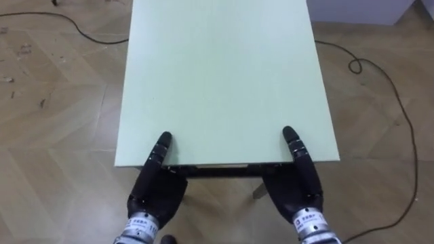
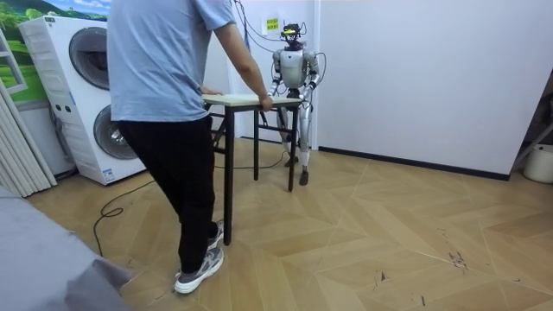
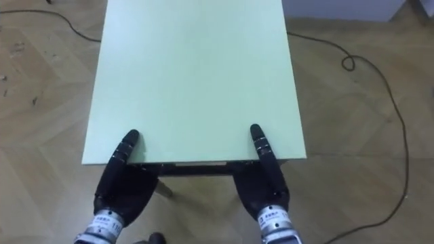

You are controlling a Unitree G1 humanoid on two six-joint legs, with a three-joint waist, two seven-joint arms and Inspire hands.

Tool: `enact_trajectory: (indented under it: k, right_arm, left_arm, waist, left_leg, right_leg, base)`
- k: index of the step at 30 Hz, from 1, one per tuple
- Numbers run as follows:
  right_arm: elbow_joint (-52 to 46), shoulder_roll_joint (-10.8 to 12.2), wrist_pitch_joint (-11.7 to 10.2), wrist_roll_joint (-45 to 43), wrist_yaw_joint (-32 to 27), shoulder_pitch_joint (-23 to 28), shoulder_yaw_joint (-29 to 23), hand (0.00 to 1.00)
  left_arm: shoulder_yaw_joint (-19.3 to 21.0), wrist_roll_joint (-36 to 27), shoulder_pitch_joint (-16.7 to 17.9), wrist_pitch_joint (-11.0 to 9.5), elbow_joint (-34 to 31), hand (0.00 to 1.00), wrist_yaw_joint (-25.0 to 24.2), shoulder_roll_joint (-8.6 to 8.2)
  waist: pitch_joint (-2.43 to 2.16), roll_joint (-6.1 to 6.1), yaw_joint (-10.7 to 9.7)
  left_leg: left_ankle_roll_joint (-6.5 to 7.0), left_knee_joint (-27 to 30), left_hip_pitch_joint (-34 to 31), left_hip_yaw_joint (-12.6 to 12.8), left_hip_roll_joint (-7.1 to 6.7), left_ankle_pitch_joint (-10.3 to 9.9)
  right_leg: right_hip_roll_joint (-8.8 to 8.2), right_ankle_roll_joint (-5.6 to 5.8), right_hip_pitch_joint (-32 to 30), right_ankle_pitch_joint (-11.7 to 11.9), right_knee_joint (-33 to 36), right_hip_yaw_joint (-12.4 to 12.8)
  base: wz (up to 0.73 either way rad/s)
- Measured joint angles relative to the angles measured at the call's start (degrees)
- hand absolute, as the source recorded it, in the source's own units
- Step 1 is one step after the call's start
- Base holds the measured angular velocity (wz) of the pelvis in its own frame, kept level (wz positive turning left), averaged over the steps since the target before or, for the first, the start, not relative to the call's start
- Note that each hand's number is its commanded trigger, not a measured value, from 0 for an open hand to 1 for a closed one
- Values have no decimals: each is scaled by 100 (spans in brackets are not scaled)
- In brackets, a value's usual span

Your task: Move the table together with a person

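Note:
A pale green table (image 1: 224, 68) with dark legs stretches away from me over the wood floor. My left hand (image 1: 156, 193) and right hand (image 1: 295, 186) clamp its near edge, each with the thumb lying on top and the fingers under the board. In the room view the table (image 2: 251, 100) stands between me, by the white wall, and a person (image 2: 164, 86). The person holds the opposite end with a hand (image 2: 266, 102) at its corner.
A dark cable (image 1: 380, 88) loops over the floor right of the table, another (image 1: 88, 30) runs left of it. Stacked washing machines (image 2: 86, 95) stand at the room view's left, a white bin (image 2: 540, 164) at its right.

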Motion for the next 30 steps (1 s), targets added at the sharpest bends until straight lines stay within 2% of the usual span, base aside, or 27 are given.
enact_trajectory:
  k: [2, 3, 4, 5, 6, 7, 8, 9, 10, 11, 12, 14, 15, 16, 17, 18, 19, 20, 21, 22, 23, 24, 25, 26, 27, 28, 30]
  right_arm:
    - [0, 14, -4, 9, -1, 34, 3, 100]
    - [-2, 17, -17, 9, 0, 66, -10, 100]
    - [-4, 16, -29, 9, 1, 68, -12, 100]
    - [-6, 4, -36, 10, 5, 67, -17, 100]
    - [-7, -26, -37, 11, 0, 51, -16, 100]
    - [-2, -41, -37, 7, -19, 44, 13, 100]
    - [-2, -72, -35, 7, -34, 46, 35, 100]
    - [-2, -161, -35, 0, -63, 48, 58, 100]
    - [-3, -191, -33, -40, -78, 49, 63, 100]
    - [-8, -200, -34, -62, -78, 45, 61, 100]
    - [-19, -203, -43, -93, -77, 44, 56, 100]
    - [-55, -210, -73, -92, -77, 43, 42, 100]
    - [-68, -218, -83, -87, -77, 30, 62, 100]
    - [-71, -227, -128, -85, -77, 19, 44, 100]
    - [-72, -232, -143, -86, -77, 20, 32, 100]
    - [-89, -246, -147, -85, -76, 28, 33, 100]
    - [-115, -285, -152, -73, -75, 39, 18, 100]
    - [-118, -287, -156, -71, -75, 39, 5, 100]
    - [-118, -324, -140, -72, -75, 44, -15, 100]
    - [-120, -265, -136, -125, -75, 26, 28, 100]
    - [-128, -231, -136, -160, -74, -8, 73, 100]
    - [-211, -185, -164, -222, -73, -5, 86, 100]
    - [-214, -274, -232, -233, -72, -15, 88, 100]
    - [-212, -291, -267, -231, -72, -22, 87, 100]
    - [-207, -307, -275, -226, -72, -22, 45, 100]
    - [-200, -305, -255, -226, -72, -17, 14, 100]
    - [-139, -267, -232, -216, -71, 5, -18, 100]
  left_arm:
    - [-14, -3, 11, 10, 1, 100, 0, 15]
    - [-29, 23, 12, 19, 2, 100, 2, 15]
    - [-53, 23, 0, -6, 1, 100, 2, 18]
    - [-61, 21, -4, -12, 2, 100, 2, 9]
    - [-70, 9, 17, -27, 19, 100, 2, -8]
    - [-71, -22, 77, -34, 37, 100, 2, -69]
    - [-29, -28, 123, -30, 55, 100, 2, -113]
    - [-43, -28, 195, -30, 83, 100, 2, -171]
    - [-46, -28, 257, -40, 83, 100, 2, -202]
    - [-45, -26, 260, -45, 85, 100, 2, -215]
    - [-35, -26, 259, -25, 88, 100, 2, -211]
    - [-37, -22, 208, -8, 86, 100, 2, -218]
    - [-57, -7, 167, -7, 86, 100, 2, -216]
    - [-70, 6, 128, -1, 89, 100, 24, -233]
    - [-102, 6, 129, 0, 90, 100, 32, -272]
    - [-118, 1, 131, -2, 89, 100, 58, -283]
    - [-152, 26, 117, -13, 96, 100, 60, -305]
    - [-162, 59, 101, -25, 97, 100, 61, -307]
    - [-180, 98, 90, -105, 109, 100, 60, -342]
    - [-230, 78, 125, -279, 104, 100, 28, -302]
    - [-235, 26, 142, -373, 99, 100, -45, -249]
    - [-256, -19, 112, -440, 129, 100, -123, -235]
    - [-277, -17, 81, -409, 200, 100, -101, -334]
    - [-282, -20, 77, -407, 203, 100, -101, -348]
    - [-314, -19, 68, -397, 211, 100, -100, -376]
    - [-324, -11, 46, -397, 223, 100, -96, -381]
    - [-321, -13, -3, -403, 310, 100, -88, -348]
  waist:
    - [-7, 76, 15]
    - [8, 154, 53]
    - [12, 246, 63]
    - [6, 295, 68]
    - [28, 374, 59]
    - [44, 442, 200]
    - [41, 496, 237]
    - [49, 623, 249]
    - [39, 727, 228]
    - [52, 773, 194]
    - [52, 838, 51]
    - [49, 886, -102]
    - [49, 918, -179]
    - [68, 960, -227]
    - [67, 962, -276]
    - [59, 973, -435]
    - [46, 1030, -568]
    - [44, 1032, -600]
    - [58, 1063, -633]
    - [37, 1117, -595]
    - [22, 1089, -579]
    - [12, 1081, -587]
    - [1, 1209, -599]
    - [2, 1205, -598]
    - [0, 1162, -617]
    - [7, 1124, -644]
    - [11, 1003, -643]
  left_leg:
    - [-47, -295, 10, -116, 15, 367]
    - [-147, -640, 59, -297, 9, 712]
    - [-341, -1207, 178, -530, -17, 1186]
    - [-450, -1403, 223, -621, -16, 1368]
    - [-343, -902, 211, -636, 13, 917]
    - [-274, 210, 184, -629, 51, 0]
    - [-242, 744, 193, -641, 62, -345]
    - [-298, 1793, 280, -667, 124, -885]
    - [-311, 2497, 463, -686, 143, -1169]
    - [-310, 2724, 598, -696, 152, -1244]
    - [-318, 2905, 941, -704, 165, -1338]
    - [-397, 2686, 1582, -713, 219, -1440]
    - [-502, 2230, 2015, -777, 237, -1640]
    - [-582, 1619, 2289, -788, 178, -1914]
    - [-555, 1338, 2374, -765, 107, -1968]
    - [-549, 762, 2523, -748, -13, -1972]
    - [-549, 187, 2706, -777, -123, -1972]
    - [-542, -43, 2822, -816, -182, -1968]
    - [-480, -392, 3024, -984, -201, -2003]
    - [-375, -492, 3027, -1204, -174, -2123]
    - [-378, -477, 2963, -1252, -188, -2174]
    - [-391, -428, 2873, -1273, -263, -2370]
    - [-423, -495, 2870, -1125, -252, -2437]
    - [-462, -551, 2876, -1067, -260, -2416]
    - [-499, -698, 2876, -973, -269, -2391]
    - [-461, -813, 2900, -960, -292, -2395]
    - [-301, -809, 2894, -919, -378, -2339]
  right_leg:
    - [100, -107, -115, 60, 9, -110]
    - [195, -216, -199, 133, -5, -159]
    - [289, -311, -300, 264, -61, -254]
    - [305, -380, -366, 328, -83, -347]
    - [230, -465, -467, 411, -6, -554]
    - [193, -528, -516, 452, 86, -707]
    - [192, -549, -513, 473, 104, -748]
    - [172, -582, -508, 523, 131, -957]
    - [176, -611, -519, 561, 145, -1203]
    - [179, -623, -545, 585, 152, -1328]
    - [182, -643, -609, 612, 174, -1544]
    - [175, -663, -783, 632, 315, -1713]
    - [152, -663, -910, 632, 449, -1785]
    - [117, -640, -1014, 669, 583, -1796]
    - [76, -644, -1073, 711, 624, -1765]
    - [10, -668, -1168, 859, 617, -1596]
    - [0, -656, -1303, 993, 684, -1287]
    - [-24, -653, -1440, 1012, 886, -1159]
    - [-59, -635, -1927, 987, 1502, -940]
    - [296, -597, -2285, 1025, 1224, -490]
    - [401, -616, -2432, 1240, 815, -357]
    - [377, -737, -2579, 1908, 453, -431]
    - [333, -762, -2596, 1925, 518, -557]
    - [315, -763, -2602, 1926, 525, -537]
    - [267, -753, -2601, 1942, 521, -536]
    - [248, -736, -2601, 1999, 476, -555]
    - [225, -726, -2551, 2166, 288, -538]
  base:
    - [8]
    - [13]
    - [12]
    - [0]
    - [-30]
    - [-38]
    - [-43]
    - [-21]
    - [-11]
    - [26]
    - [56]
    - [50]
    - [29]
    - [29]
    - [43]
    - [58]
    - [58]
    - [28]
    - [-16]
    - [-29]
    - [-16]
    - [11]
    - [21]
    - [18]
    - [16]
    - [18]
    - [2]
